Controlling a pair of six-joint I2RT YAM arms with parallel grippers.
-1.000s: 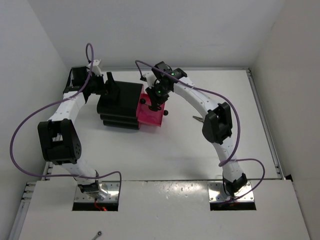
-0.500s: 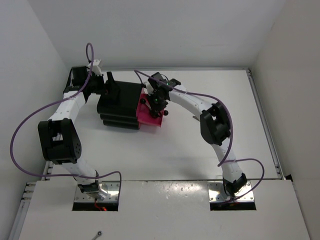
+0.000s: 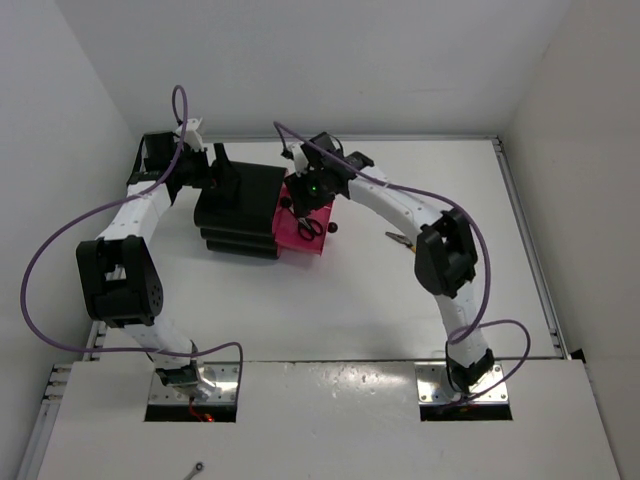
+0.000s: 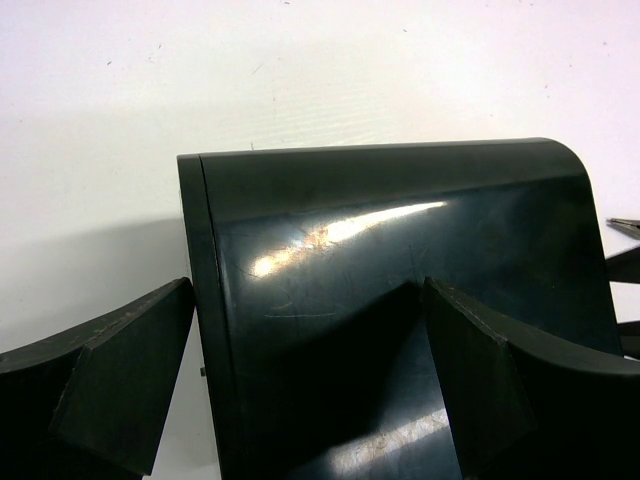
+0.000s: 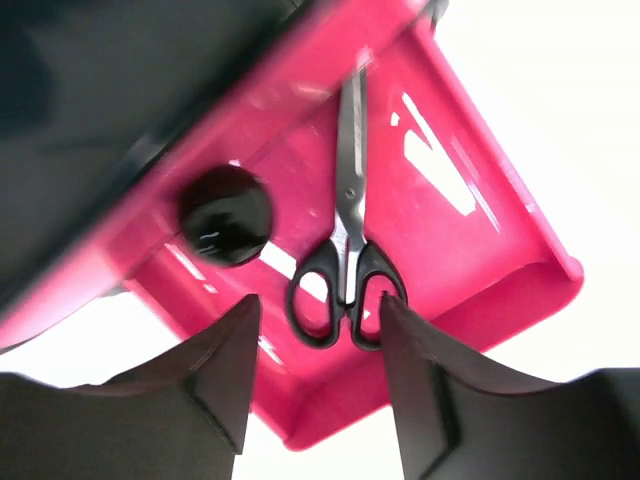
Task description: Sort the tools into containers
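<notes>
The scissors (image 5: 346, 235) lie flat in the open pink drawer (image 5: 440, 240), which projects at 3 o'clock from the cabinet (image 4: 400, 250). The right gripper (image 5: 318, 330) hovers above them, jaws spread and empty. The left gripper (image 4: 308, 300) has its jaws spread astride the cabinet.

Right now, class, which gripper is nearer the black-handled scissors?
Right. The right gripper hovers just over the scissors lying in the open pink drawer; the left gripper sits at the black cabinet's opposite side, well away from them.
</notes>
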